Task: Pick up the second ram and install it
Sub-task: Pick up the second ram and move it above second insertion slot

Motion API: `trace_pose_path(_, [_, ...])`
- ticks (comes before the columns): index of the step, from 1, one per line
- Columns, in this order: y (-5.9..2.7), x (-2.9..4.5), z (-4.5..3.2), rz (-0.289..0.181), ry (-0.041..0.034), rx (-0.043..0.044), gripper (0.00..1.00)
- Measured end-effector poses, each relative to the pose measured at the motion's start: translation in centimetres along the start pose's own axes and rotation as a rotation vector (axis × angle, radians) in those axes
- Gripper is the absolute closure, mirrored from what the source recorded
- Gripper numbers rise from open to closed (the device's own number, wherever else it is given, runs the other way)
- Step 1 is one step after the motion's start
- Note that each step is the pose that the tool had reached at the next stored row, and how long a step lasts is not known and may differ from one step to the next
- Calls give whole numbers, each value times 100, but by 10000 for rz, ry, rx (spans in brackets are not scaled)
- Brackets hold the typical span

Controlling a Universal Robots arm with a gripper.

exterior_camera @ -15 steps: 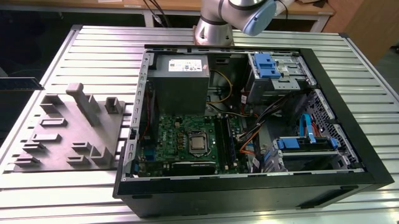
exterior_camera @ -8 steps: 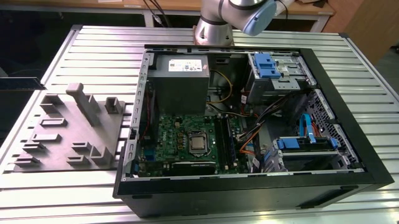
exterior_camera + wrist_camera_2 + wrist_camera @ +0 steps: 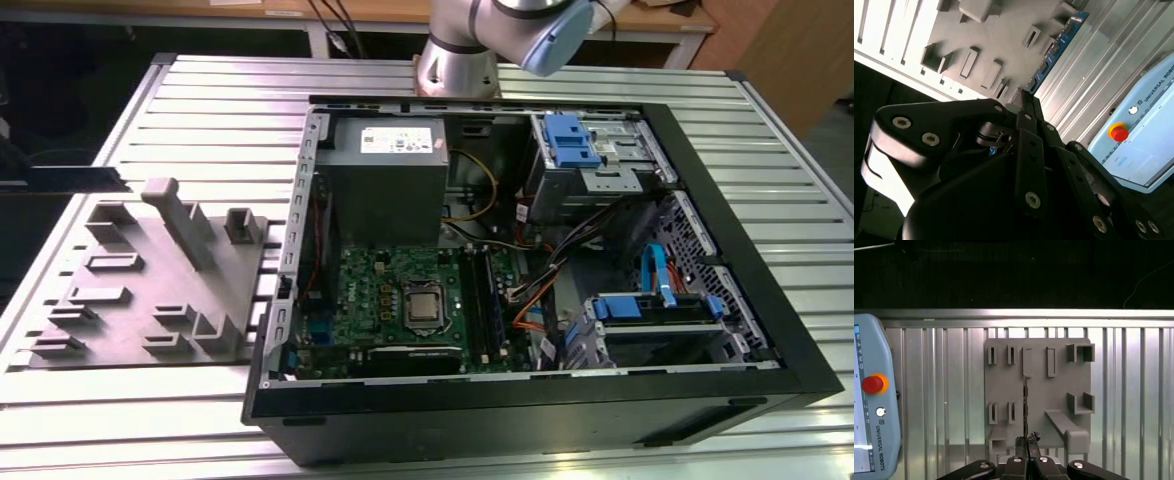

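Note:
The second ram (image 3: 1054, 50) is a thin blue board with small black chips, and in the first wrist view it appears edge-on as a dark line (image 3: 1025, 405). My gripper (image 3: 1026, 441) is shut on one end of it, and the stick juts out beyond the fingertips (image 3: 1026, 107). It hangs well above the grey slotted holder block (image 3: 1054, 390), clear of its slots. In the exterior view the open computer case (image 3: 747, 300) lies on the table, with the green motherboard (image 3: 374, 290) and its black memory slots (image 3: 483, 300) beside the silver processor (image 3: 424, 305).
The grey holder block (image 3: 147, 290) sits on the ribbed aluminium table at the exterior view's left of the case. A teach pendant with a red button (image 3: 873, 384) lies beside the block. The arm's base (image 3: 461, 60) stands behind the case. Cables and blue drive bays fill the case's right half.

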State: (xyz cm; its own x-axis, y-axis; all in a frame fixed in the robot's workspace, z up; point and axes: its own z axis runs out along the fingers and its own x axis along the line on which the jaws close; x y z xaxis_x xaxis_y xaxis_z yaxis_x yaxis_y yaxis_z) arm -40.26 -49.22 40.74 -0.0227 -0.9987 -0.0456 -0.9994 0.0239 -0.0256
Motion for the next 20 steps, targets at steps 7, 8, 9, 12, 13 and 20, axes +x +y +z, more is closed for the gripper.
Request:
trace_pose_path(7, [-319,-7,9,0,0,-1,89])
trace_pose_path(8, [-363,-9,10,1,-1,-2,89])
trace_pose_path(9, [-408,-9,11,0,0,-4,89])
trace_pose_path(12, [-544,-12,15,0,0,-6,89])
trace_pose_path(13, [-588,-13,16,0,0,-7,89])
trace_pose_path(20, [-909,-21,27,1,0,-10,89])
